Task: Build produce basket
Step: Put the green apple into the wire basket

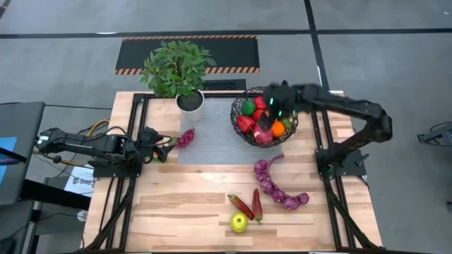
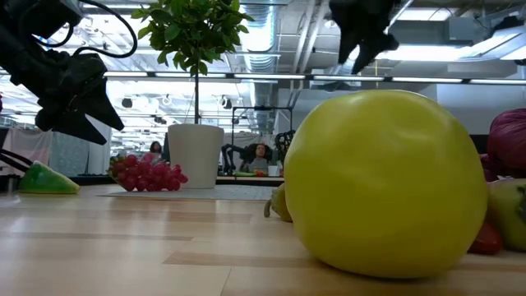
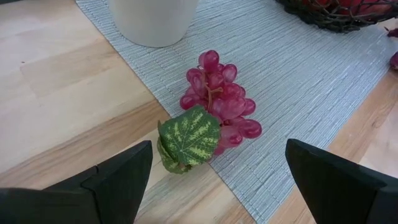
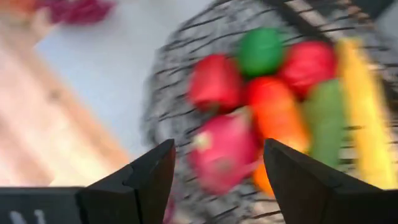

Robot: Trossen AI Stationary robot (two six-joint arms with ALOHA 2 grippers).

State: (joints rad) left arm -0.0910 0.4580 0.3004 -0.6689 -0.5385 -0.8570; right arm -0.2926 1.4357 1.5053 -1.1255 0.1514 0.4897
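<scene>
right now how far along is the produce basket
Partly done. The basket already holds several pieces, red, green, orange and yellow. The right gripper hangs over it, fingers open and empty. The left gripper is open just short of the red grapes on the grey mat. On the wood lie a purple string of produce, two chillies and a yellow-green apple.

- Basket [image 1: 265,121]: dark wire bowl, upright, holding red, green and orange pieces.
- Grapes [image 1: 185,137], chillies [image 1: 248,206], yellow-green apple [image 1: 239,223] lie outside on the surface.
</scene>
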